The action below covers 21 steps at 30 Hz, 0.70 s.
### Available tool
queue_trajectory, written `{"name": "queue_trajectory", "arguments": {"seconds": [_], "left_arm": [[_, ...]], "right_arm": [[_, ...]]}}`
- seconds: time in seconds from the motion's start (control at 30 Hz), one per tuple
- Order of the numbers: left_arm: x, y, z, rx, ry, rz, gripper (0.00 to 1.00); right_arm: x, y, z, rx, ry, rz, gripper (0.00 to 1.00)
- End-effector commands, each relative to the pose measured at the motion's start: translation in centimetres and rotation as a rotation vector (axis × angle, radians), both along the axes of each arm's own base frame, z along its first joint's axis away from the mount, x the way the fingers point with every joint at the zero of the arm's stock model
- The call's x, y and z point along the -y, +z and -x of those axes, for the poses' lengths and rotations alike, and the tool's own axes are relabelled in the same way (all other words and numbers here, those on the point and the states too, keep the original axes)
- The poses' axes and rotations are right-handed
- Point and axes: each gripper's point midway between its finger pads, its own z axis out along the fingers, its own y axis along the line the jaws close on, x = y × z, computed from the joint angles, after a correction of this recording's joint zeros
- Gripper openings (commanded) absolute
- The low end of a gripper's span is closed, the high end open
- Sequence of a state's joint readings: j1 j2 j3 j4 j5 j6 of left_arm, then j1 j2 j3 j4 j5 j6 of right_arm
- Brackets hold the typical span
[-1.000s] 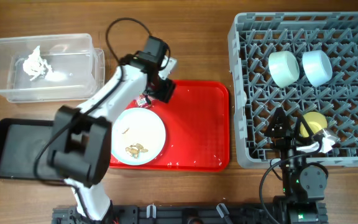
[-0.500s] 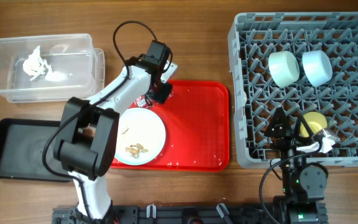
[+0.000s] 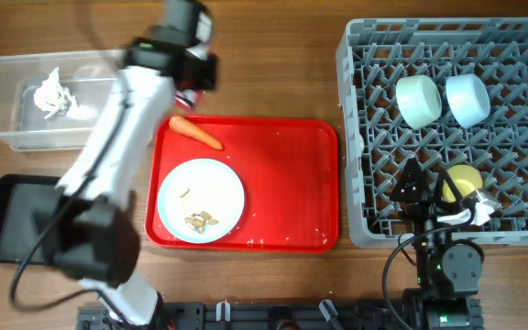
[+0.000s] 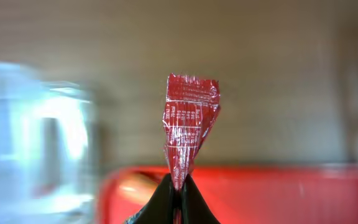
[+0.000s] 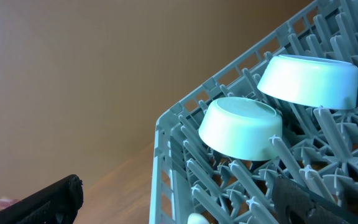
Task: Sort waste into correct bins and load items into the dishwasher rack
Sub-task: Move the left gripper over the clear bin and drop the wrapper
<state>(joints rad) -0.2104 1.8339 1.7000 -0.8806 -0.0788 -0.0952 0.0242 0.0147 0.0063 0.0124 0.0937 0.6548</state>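
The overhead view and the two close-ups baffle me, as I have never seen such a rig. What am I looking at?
Two robot arms work at a table. One camera looks down from above; the others ride on each wrist. The left end effector pinches a crinkled red-and-white wrapper near a clear rectangular plastic tub containing crumpled white tissue. A red tray carries an orange carrot piece and a round pale blue plate with brownish scraps. The large grey plastic rack holds two pale bowls and a yellow cup. The right end effector is open at its near edge.
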Motion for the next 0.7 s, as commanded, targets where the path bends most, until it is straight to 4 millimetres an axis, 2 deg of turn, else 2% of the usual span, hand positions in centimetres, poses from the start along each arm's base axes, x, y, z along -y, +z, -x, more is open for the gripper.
{"name": "queue_trajectory", "arguments": {"seconds": [0.0,0.07,0.17,0.2,0.23,0.27,0.3,0.4,0.5,0.53,0.6,0.63,0.67], "left_arm": [[-10.9,1.4,-1.4,0.068,0.413,0.052,0.04],[-15.1,-0.7,-2.1,0.051,0.54,0.134,0.04],[-17.1,-4.4,-2.7,-0.016,0.571,0.185,0.04],[-17.6,-5.2,-2.7,-0.034,0.583,0.183,0.2],[-17.8,-5.5,-2.6,-0.04,0.587,0.188,0.81],[-17.8,-5.3,-2.6,-0.036,0.586,0.189,0.97],[-17.7,-4.3,-2.5,-0.024,0.582,0.195,0.99],[-14.9,0.4,-1.8,0.033,0.498,0.266,0.95],[-12.0,2.9,-0.2,0.037,0.442,0.257,0.88],[-10.7,3.0,0.2,0.02,0.415,0.255,0.86],[-7.4,1.7,2.0,-0.077,0.355,0.239,0.8],[-5.4,0.3,3.2,-0.152,0.317,0.219,0.77],[-4.0,-1.0,4.3,-0.21,0.298,0.19,0.69]], "right_arm": [[-0.1,0.2,0.0,0.011,0.008,-0.011,1.0],[-0.1,0.2,0.0,0.011,0.008,-0.011,1.0],[-0.1,0.2,0.0,0.011,0.008,-0.011,1.0],[-0.1,0.2,0.0,0.011,0.008,-0.011,1.0],[-0.1,0.2,0.0,0.011,0.008,-0.011,1.0],[-0.1,0.2,0.0,0.011,0.008,-0.011,1.0],[-0.1,0.2,0.0,0.011,0.008,-0.011,1.0],[-0.1,0.2,0.0,0.011,0.008,-0.011,1.0],[-0.1,0.2,0.0,0.011,0.008,-0.011,1.0],[-0.1,0.2,0.0,0.011,0.008,-0.011,1.0],[-0.1,0.2,0.0,0.011,0.008,-0.011,1.0],[-0.1,0.2,0.0,0.011,0.008,-0.011,1.0],[-0.1,0.2,0.0,0.011,0.008,-0.011,1.0]]}}
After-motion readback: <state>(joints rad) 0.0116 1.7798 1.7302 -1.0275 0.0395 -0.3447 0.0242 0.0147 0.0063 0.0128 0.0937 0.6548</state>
